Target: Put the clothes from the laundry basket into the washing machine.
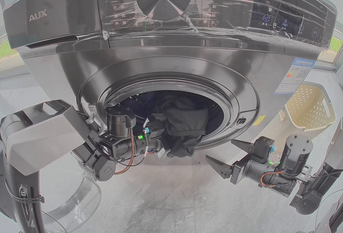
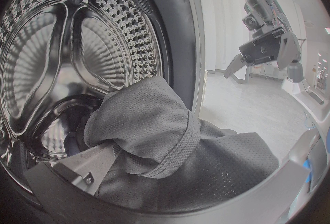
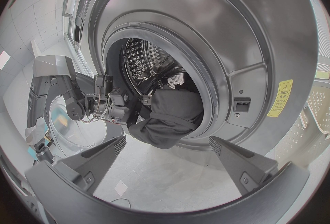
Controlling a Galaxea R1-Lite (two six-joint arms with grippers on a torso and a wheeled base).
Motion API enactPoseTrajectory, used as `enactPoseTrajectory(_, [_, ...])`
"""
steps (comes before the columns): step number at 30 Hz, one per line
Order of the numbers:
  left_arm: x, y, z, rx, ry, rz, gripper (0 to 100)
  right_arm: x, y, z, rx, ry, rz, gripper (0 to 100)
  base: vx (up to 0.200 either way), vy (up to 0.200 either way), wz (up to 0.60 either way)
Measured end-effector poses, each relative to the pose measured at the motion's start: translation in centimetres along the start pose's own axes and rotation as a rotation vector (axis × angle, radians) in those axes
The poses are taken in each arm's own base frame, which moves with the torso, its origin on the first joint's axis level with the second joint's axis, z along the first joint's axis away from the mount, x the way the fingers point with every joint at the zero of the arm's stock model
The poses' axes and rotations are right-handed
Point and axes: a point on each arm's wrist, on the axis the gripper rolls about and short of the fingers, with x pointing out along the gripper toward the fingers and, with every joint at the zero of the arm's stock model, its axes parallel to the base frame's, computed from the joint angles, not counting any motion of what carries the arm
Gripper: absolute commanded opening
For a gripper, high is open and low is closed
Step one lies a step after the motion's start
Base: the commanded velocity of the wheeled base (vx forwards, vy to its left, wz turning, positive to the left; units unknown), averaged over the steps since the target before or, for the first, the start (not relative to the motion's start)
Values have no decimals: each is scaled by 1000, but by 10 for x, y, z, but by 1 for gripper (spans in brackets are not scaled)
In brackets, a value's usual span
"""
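Left gripper [image 1: 161, 134] sat at the lower left of the washer [image 1: 178, 62] opening, its jaws wide open, with a dark garment [image 1: 185, 123] draped over it. In the left wrist view the cloth was bunched over the gripper, wrapped round one finger [image 2: 87, 168] and hiding the other. The garment lay across the lower rim of the opening, part inside the drum [image 2: 103, 46] and part hanging down outside over the front panel. More dark cloth [image 1: 141, 103] lay deeper in the drum, behind the garment.

Right gripper [image 1: 219, 150] hung low in front of the washer, to the right of the opening and apart from the garment, above the floor [image 1: 171, 194]. Its fingers were spread wide with nothing between them and pointed toward the left arm.

A glass door [image 1: 76, 196] stood swung open at the washer's left, below the left arm. A pale basket [image 1: 311, 105] with a perforated wall stood just beside the washer's right side; what it held could not be seen.
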Motion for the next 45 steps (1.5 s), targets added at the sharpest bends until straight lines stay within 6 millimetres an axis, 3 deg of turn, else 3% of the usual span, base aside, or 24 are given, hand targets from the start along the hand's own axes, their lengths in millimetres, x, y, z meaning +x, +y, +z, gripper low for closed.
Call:
enactPoseTrajectory(6, [7, 0, 4, -80, -42, 22, 100, 1, 0, -1, 1, 5, -1, 100, 0, 0, 0])
enactPoseTrajectory(7, [10, 1, 5, -91, -57, 36, 0, 1, 0, -1, 1, 5, -1, 100, 0, 0, 0])
enactPoseTrajectory(17, [41, 6, 15, -272, -115, 190, 0, 1, 0, -2, 2, 9, -1, 100, 0, 0, 0])
enactPoseTrajectory(31, [100, 71, 51, -519, -286, 622, 0, 2, 0, -4, 6, 15, -1, 100, 0, 0, 0])
enactPoseTrajectory(39, [112, 91, 34, -659, -276, 756, 0, 3, 0, -5, 7, 20, -1, 100, 0, 0, 0])
enactPoseTrajectory(40, [112, 92, 31, -660, -266, 760, 100, 3, 0, -5, 7, 20, 0, 100, 0, 0, 0])
enactPoseTrajectory(45, [112, 83, 10, -705, -153, 751, 100, 3, 0, -6, 7, 22, 1, 100, 0, 0, 0])
